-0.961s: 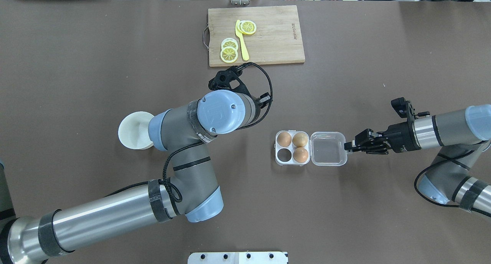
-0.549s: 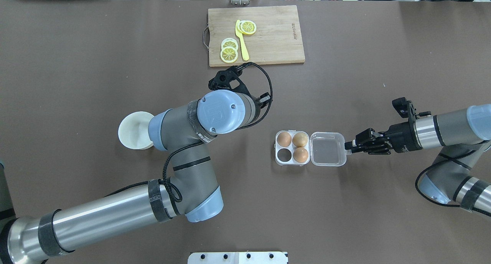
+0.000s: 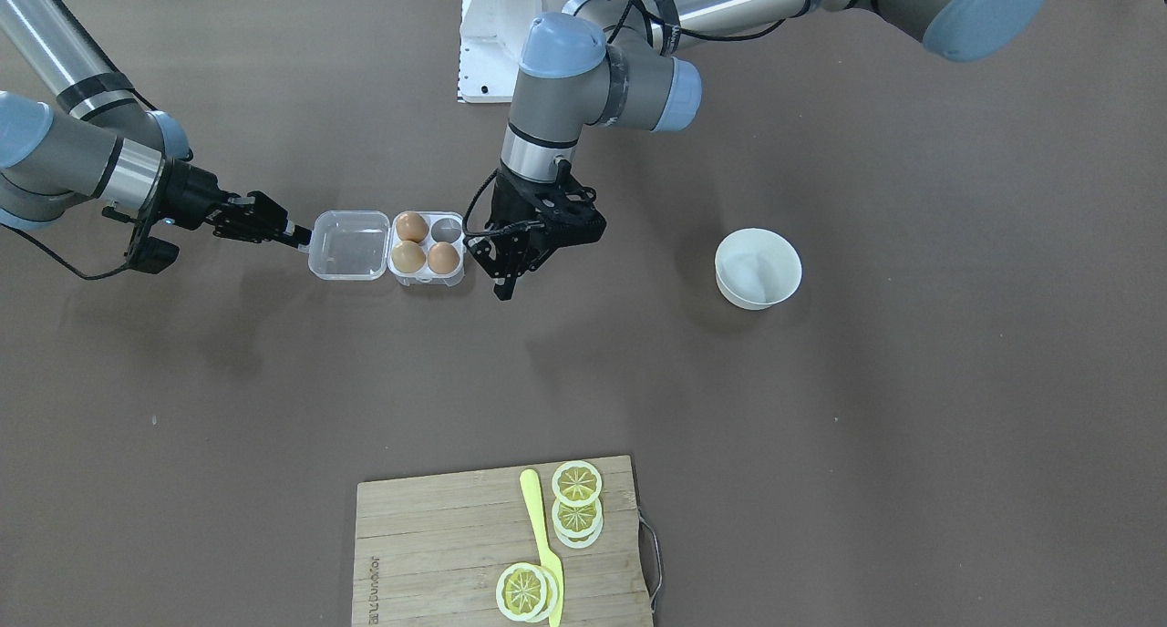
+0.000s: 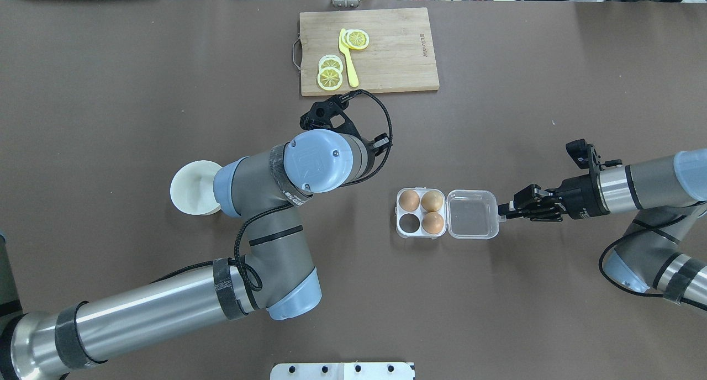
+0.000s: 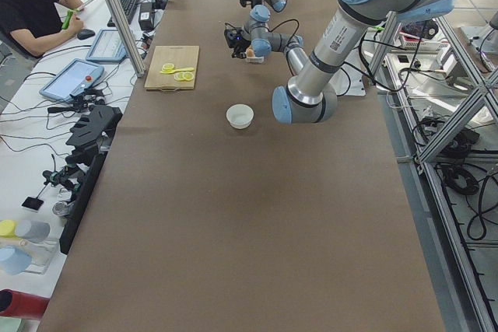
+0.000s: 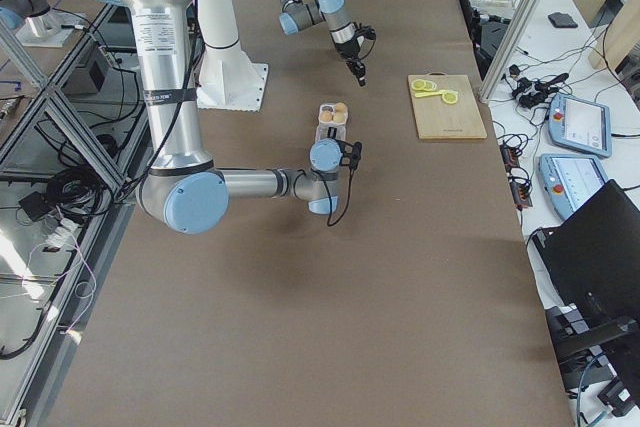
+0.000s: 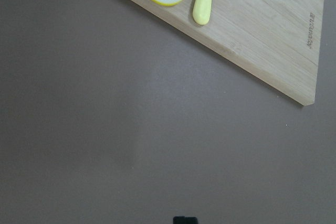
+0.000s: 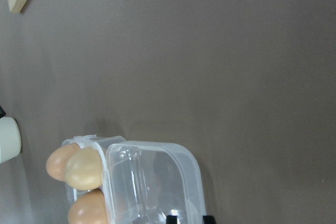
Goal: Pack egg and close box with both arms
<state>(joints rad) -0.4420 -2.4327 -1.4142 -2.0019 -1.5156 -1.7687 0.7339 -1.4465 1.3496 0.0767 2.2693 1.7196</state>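
The box [image 4: 469, 217] sits mid-table, flopped open, with its long axis running left-right: tray toward the robot's left, lid toward its right. Three eggs [image 4: 432, 201] sit in the tray, and the left cell nearest the robot is open. Overhead only shows the right gripper [image 4: 501, 210] meeting the lid's edge. The right wrist cam shows the rim between its fingertips [image 8: 172, 216], and it's closing on the lid. Overhead mostly hides the left gripper [image 3: 499, 282] under its wrist. The front view shows it raised beside the tray, and its jaws are shut.
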